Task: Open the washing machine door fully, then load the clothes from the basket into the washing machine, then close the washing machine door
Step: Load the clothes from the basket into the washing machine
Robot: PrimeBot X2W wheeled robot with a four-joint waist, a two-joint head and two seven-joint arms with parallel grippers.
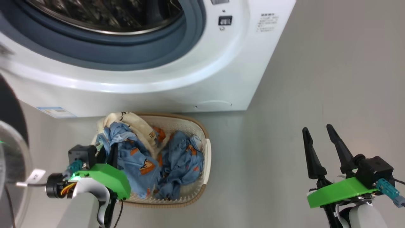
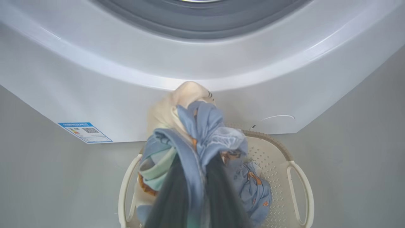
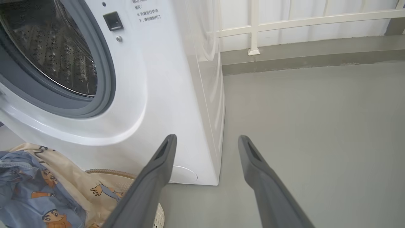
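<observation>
Clothes [image 1: 139, 158] are lying in basket [image 1: 207, 158] on floor [image 1: 316, 79], just in front of washing machine [image 1: 190, 82] w/ door [image 1: 9, 110] open. Left claw [image 2: 197, 164] is clamping a blue bunch above the pile. Risk imo: loose ends dragging other pieces out, or dropping short of drum [image 1: 110, 12]. Right claw [image 1: 317, 129] is hanging apart, empty.

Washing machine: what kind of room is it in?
Probably a laundry corner, maybe on a balcony: a front-loading washing machine, a basket of clothes on the grey floor, and a white railing beyond.
</observation>
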